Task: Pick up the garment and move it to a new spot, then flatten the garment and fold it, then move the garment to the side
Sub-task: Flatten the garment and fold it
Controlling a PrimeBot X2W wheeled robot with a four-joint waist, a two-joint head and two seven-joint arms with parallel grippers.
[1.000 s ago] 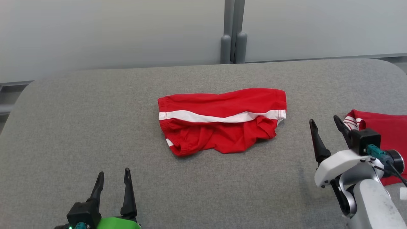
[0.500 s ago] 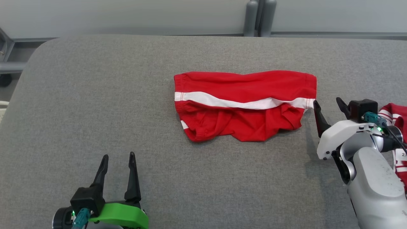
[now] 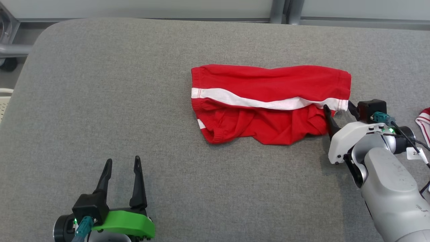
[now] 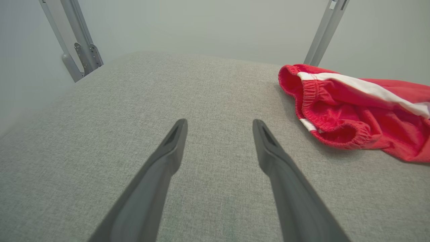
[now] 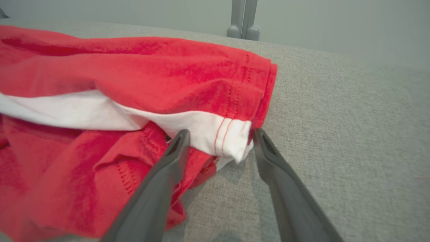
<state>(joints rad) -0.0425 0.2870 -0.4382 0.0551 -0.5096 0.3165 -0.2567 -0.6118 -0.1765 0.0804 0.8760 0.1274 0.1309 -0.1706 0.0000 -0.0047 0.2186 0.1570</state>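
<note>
Right gripper (image 3: 337,105) is open, its two dark fingers straddling the right-hand end of the red shorts (image 3: 268,80) where the white side stripe (image 3: 248,100) meets the stitched hem; nothing is pinched yet. Left gripper (image 3: 123,159) sits at about 7 o'clock in the head view, fingers likewise spread and empty, well apart from the cloth. The shorts lie rumpled on the grey padded table (image 3: 117,84), a little toward 1 o'clock of the picture's centre. Their gathered elastic end is at 9 o'clock and their lower half is bunched in folds.

I judge this to be the first step, the pick-up: the grasp is lined up but not made. The next move calls for closing the fingers on the striped hem corner, catching enough layers that the cloth cannot slip free. Then comes bringing the left gripper over to the other end while the shorts stay in place.

The right wrist view gives what the head view cannot. The white hem tip sits between the fingers, with one finger over the rumpled red layer and the other at the hem's edge over bare table. The left wrist view shows the elastic end's puckered opening at 2 o'clock. The head view adds a second red-and-white cloth (image 3: 424,117) at the 3 o'clock edge.
</note>
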